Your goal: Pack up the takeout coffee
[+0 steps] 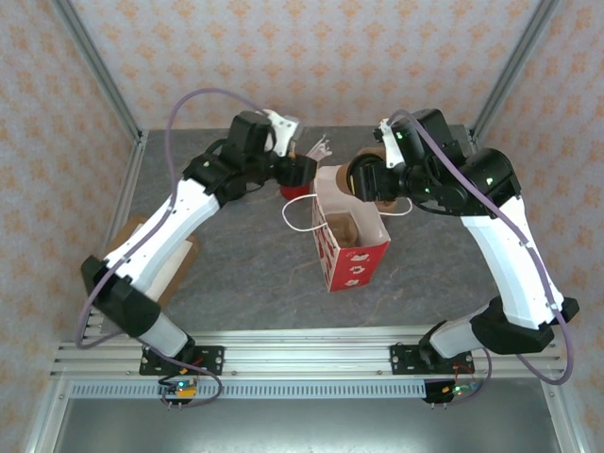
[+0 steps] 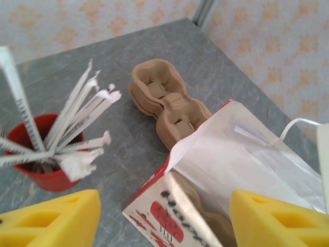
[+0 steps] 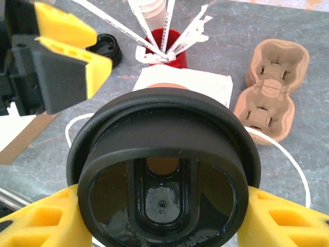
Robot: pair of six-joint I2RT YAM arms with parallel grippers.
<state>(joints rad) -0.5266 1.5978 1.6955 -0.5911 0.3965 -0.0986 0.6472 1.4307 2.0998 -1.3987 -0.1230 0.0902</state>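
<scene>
The takeout coffee [image 3: 164, 175], a paper cup under a round black lid, is held between my right gripper's [image 3: 164, 218] yellow fingers [image 3: 36, 218], which are shut on its sides. From above, the coffee [image 1: 363, 177] hangs over the open mouth of the red-and-white paper bag [image 1: 351, 247], which stands mid-table. A brown carrier sits inside the bag. My left gripper [image 2: 164, 226] is open, its yellow fingers [image 2: 51, 218] straddling the bag's far-left corner [image 2: 169, 206] without touching it. In the top view the left gripper [image 1: 300, 168] sits beside the bag's far-left rim.
A red cup of wrapped straws [image 2: 43, 164] stands left of the bag. A stack of brown pulp cup carriers [image 2: 164, 100] lies behind the bag. Loose black lids [image 3: 107, 45] lie near the left arm. A flat cardboard piece [image 1: 181, 266] lies at the left edge.
</scene>
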